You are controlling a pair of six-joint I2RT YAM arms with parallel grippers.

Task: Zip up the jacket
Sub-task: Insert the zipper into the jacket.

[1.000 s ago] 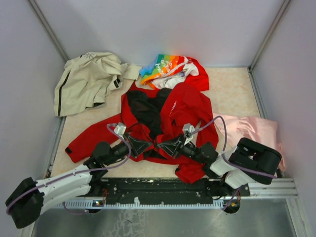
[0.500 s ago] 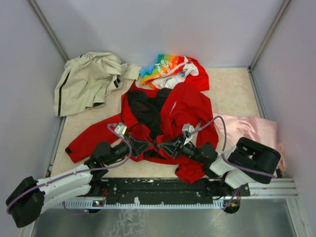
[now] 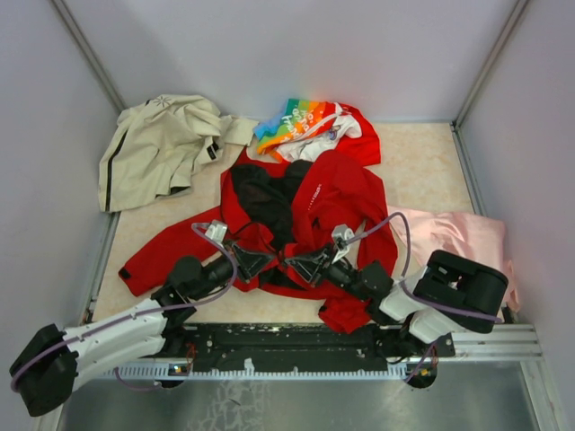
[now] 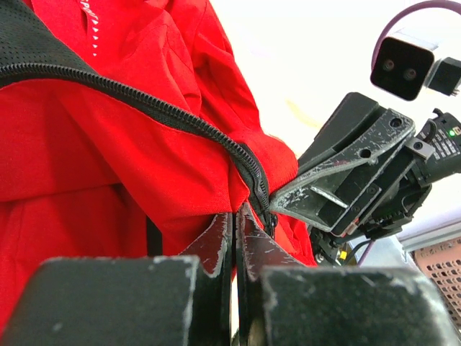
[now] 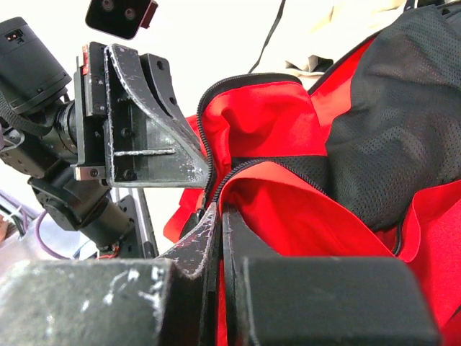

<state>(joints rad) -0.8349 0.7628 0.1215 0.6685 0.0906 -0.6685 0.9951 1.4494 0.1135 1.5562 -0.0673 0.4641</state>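
Left hand, right hand side by side on jacket.

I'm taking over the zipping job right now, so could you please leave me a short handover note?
Left gripper: shut, pinching the jacket at its zipper edge near the hem.
Right gripper: shut, pinching the facing zipper edge.
Jacket: spread mid-table, front open, black lining showing.
Done: both bottom edges gripped and brought close together.
Left: join the zipper ends, then run the zip up.
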